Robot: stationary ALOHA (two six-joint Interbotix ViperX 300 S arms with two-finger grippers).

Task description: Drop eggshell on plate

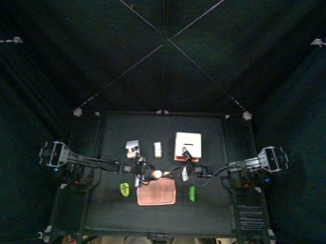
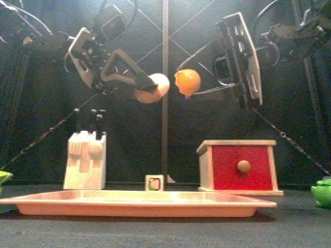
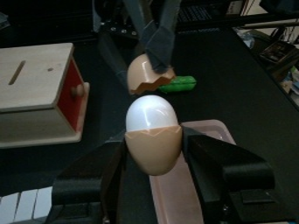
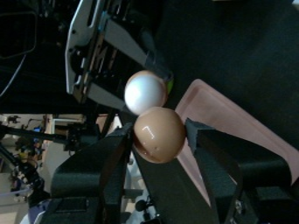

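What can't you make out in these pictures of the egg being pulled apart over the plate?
- Top view: the eggshell is too small to tell its halves apart.
- Right wrist view: the held shell's rounded back hides its open side.
- Left wrist view: the left tool covers most of the plate.
- Front view: the plate's surface is edge-on, so anything lying on it is unseen.

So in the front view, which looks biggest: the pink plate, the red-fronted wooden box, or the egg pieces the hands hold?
1. The pink plate, widest by far.
2. The red-fronted wooden box.
3. The egg pieces: the left hand's and the right hand's look about alike, so I won't rank them. The plate lies nearest the camera, which enlarges it.
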